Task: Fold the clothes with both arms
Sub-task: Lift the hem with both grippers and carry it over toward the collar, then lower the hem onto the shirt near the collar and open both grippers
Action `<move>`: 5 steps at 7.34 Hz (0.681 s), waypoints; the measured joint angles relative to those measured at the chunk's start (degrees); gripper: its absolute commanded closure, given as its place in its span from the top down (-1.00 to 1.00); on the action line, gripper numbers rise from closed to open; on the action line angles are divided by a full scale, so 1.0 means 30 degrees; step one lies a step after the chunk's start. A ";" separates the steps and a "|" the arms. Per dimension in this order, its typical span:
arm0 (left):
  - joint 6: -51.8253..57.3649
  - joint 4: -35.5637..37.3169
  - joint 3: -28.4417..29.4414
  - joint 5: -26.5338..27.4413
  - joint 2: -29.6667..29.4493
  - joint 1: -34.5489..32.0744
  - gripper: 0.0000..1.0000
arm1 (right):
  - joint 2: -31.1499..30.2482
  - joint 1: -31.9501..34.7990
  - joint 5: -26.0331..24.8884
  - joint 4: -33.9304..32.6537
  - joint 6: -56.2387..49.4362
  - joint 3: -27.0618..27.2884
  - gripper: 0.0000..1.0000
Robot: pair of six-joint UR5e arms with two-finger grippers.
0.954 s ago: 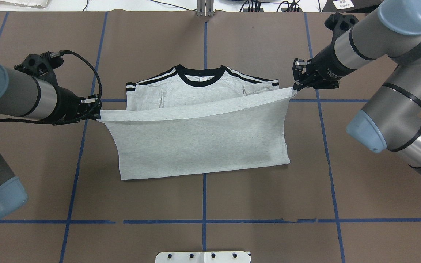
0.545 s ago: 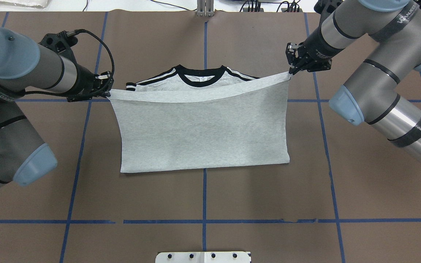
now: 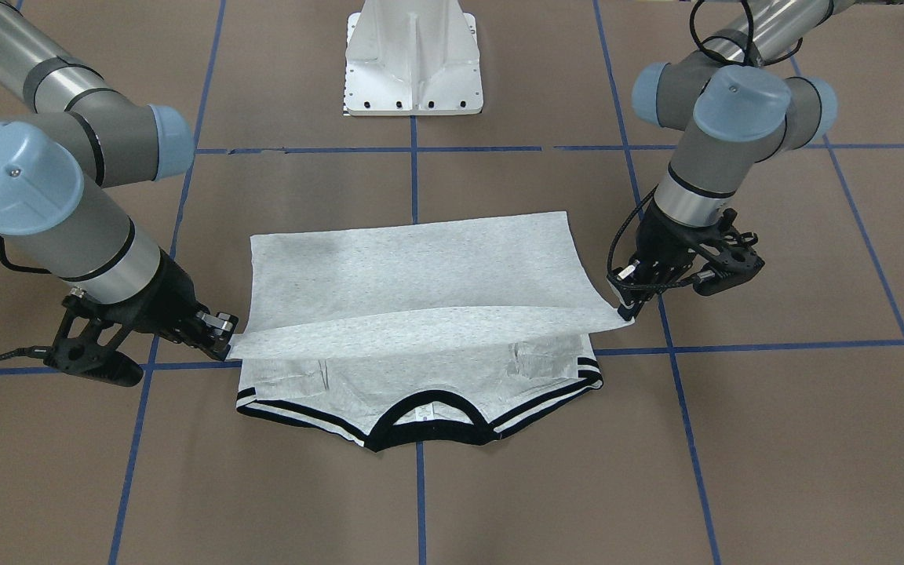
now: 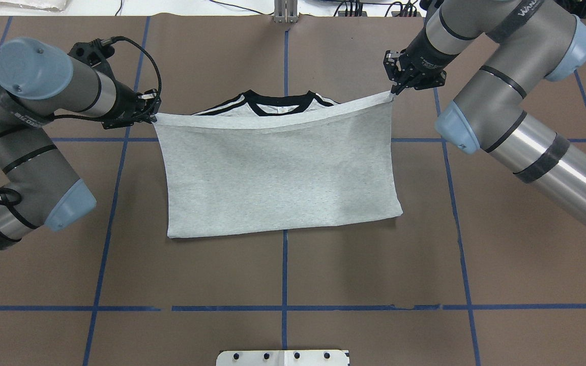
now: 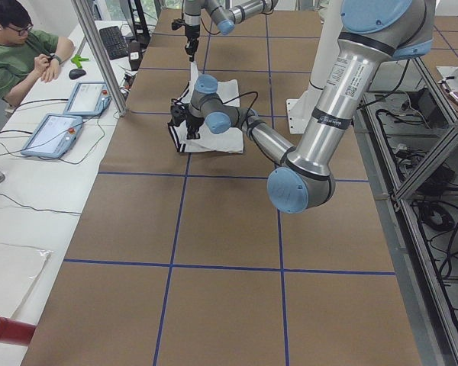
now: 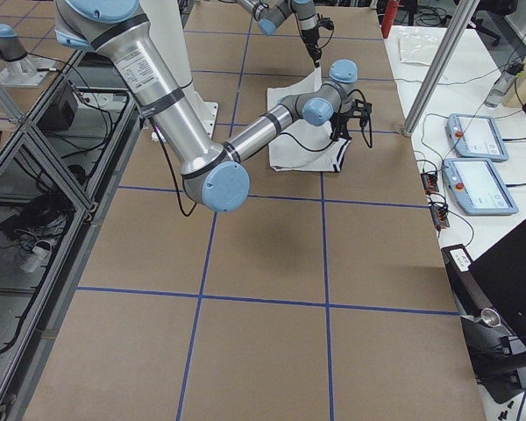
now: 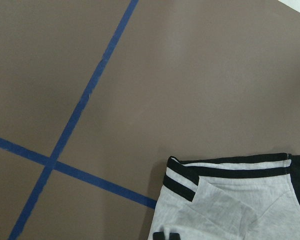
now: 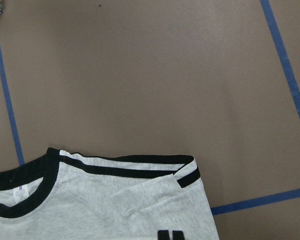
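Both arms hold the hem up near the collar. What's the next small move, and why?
Probably carry the hem slightly further and lower it: left gripper and right gripper pinch the T-shirt at its corners, the lifted edge hangs short of the collar, which shows uncovered.

Brown table (image 4: 196, 274), blue tape (image 4: 374, 307) crossing it in a grid. Beyond its far edge runs a white desk (image 5: 38, 229): two tablets (image 5: 52, 135), keyboard (image 5: 114, 42), mouse (image 5: 77, 74), a person (image 5: 15, 57) in green seated there. A metal post (image 5: 99, 53) rises at the desk's edge.

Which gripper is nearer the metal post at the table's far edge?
Right. The right gripper is forward, right of the post; the left gripper is farther back and left. Both grip the T-shirt.
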 measured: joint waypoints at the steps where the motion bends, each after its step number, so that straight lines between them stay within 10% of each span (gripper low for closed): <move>1: -0.0018 -0.0212 0.0562 0.0002 -0.0265 -0.0013 -1.00 | 0.0371 0.0007 0.0001 0.0040 -0.0106 -0.0626 -1.00; 5: -0.0032 -0.1013 0.1783 0.0032 -0.0508 -0.0097 -1.00 | 0.0814 0.0078 -0.0027 0.1062 -0.0274 -0.2170 -1.00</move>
